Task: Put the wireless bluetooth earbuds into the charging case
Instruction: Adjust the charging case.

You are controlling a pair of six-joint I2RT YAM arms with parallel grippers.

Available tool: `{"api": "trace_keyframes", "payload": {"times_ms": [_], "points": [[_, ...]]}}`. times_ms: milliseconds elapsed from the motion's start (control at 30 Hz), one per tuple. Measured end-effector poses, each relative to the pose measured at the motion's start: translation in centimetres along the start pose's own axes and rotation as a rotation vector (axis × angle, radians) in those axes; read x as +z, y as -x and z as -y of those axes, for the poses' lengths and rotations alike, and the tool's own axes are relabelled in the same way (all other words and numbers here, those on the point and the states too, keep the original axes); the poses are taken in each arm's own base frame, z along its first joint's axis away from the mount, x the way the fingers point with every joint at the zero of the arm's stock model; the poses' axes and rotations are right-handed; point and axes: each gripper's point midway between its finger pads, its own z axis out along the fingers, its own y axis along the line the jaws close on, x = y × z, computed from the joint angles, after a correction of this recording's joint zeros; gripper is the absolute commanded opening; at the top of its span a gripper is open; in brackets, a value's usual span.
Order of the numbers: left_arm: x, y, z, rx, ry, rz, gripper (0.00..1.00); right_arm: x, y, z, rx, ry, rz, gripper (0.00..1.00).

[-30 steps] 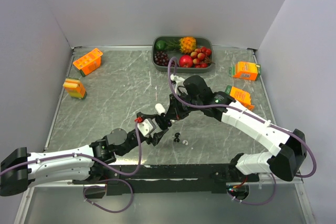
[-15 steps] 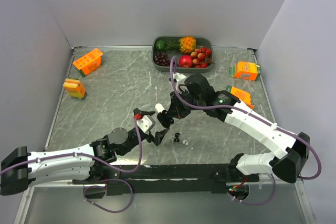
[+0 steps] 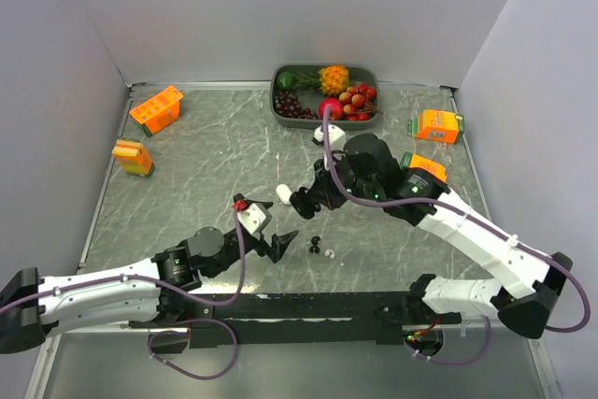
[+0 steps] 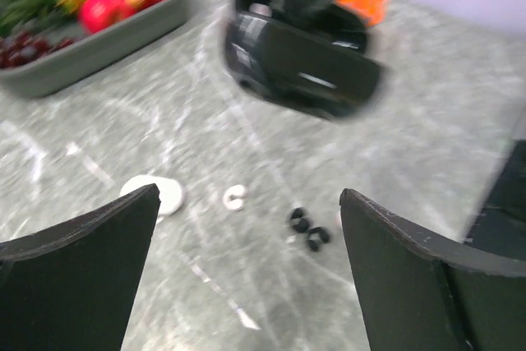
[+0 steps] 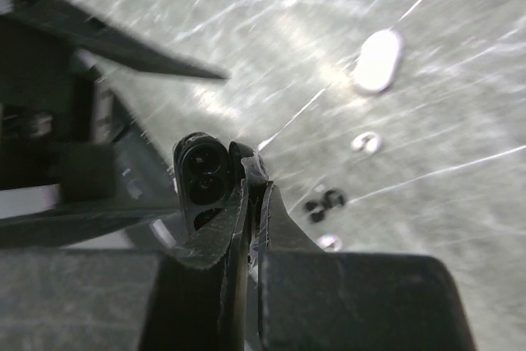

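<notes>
My right gripper (image 3: 306, 201) is shut on the raised lid of the open black charging case (image 5: 201, 178), holding it above the table; both of the case's wells look empty. The same case (image 4: 300, 47) hangs ahead of my left gripper (image 4: 249, 193), which is wide open and holds nothing. Two black earbuds (image 4: 307, 228) lie together on the table just beyond my left fingertips. A white earbud (image 4: 235, 196) lies to their left. In the right wrist view the black earbuds (image 5: 325, 203) sit between one white earbud (image 5: 366, 143) and another (image 5: 329, 242).
A white oval case (image 3: 283, 193) lies closed on the marble table (image 3: 206, 165) beside the held case. A grey tray of fruit (image 3: 324, 121) stands at the back. Orange cartons sit at the left (image 3: 133, 157), back left (image 3: 156, 108) and right (image 3: 438, 125).
My left gripper has opened wide and let go of the black case. My right gripper keeps the case and has lifted it slightly away to the right.
</notes>
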Motion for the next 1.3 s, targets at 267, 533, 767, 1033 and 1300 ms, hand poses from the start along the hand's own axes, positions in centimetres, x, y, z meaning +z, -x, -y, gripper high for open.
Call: {"api": "trace_keyframes", "payload": {"times_ms": [267,533,767,1033,1300], "points": [[-1.3,4.6,2.9,-0.076,-0.207,0.062,0.96,-0.9,0.6,2.3,-0.226,-0.113,0.153,0.00],[-0.6,4.2,1.1,-0.230,-0.332,-0.020,0.96,-2.1,1.5,1.7,-0.439,-0.097,0.251,0.00],[-0.6,2.8,3.4,-0.237,-0.488,-0.109,0.98,-3.3,2.0,-0.9,-0.581,-0.020,0.301,0.00],[-0.5,2.7,4.2,-0.198,-0.559,-0.116,0.93,-2.3,0.8,-3.3,-0.683,0.040,0.270,0.00],[-0.2,3.5,4.2,-0.155,-0.570,-0.060,0.87,-0.7,-0.1,-3.8,-0.718,0.050,0.224,0.00]]}}
